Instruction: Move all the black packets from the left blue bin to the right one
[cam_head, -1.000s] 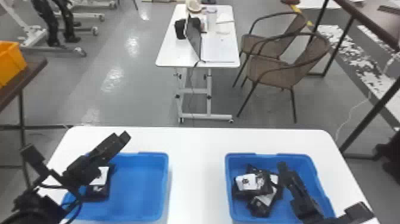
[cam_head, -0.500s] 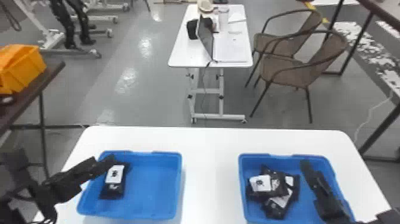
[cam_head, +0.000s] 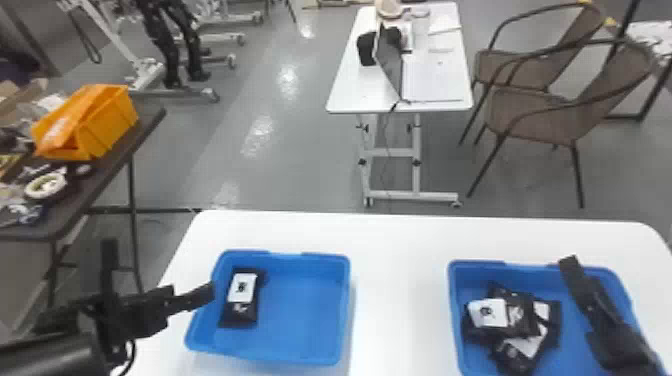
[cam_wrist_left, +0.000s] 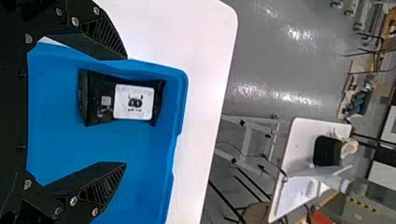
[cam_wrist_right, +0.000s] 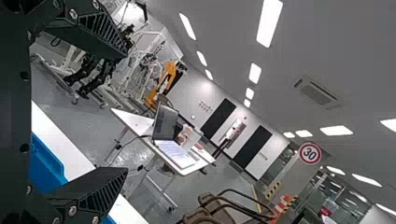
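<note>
My left gripper (cam_head: 159, 270) is at the left edge of the left blue bin (cam_head: 305, 357), open with nothing held. One black packet (cam_head: 240, 300) with a white label lies in that bin's left part. The left wrist view has my left gripper (cam_wrist_left: 126, 111) with its fingers wide apart, the black packet (cam_wrist_left: 123, 99) beyond them in the bin (cam_wrist_left: 140, 154). Several black packets (cam_head: 515, 320) lie heaped in the left half of the right blue bin (cam_head: 452, 310). Over that bin's right side is my right gripper (cam_head: 595, 300); it stands open in the right wrist view (cam_wrist_right: 127, 112).
Both bins stand on a white table (cam_head: 400, 280), with bare tabletop between them. At the far left a dark table (cam_head: 95, 175) carries an orange bin (cam_head: 95, 122). Behind are a white desk (cam_head: 345, 90) with a laptop, and brown chairs (cam_head: 540, 110).
The left arm has moved back left from over the left bin, uncovering the packet there. The head view has shifted, and more of the left side shows. The right gripper stays over the right bin.
</note>
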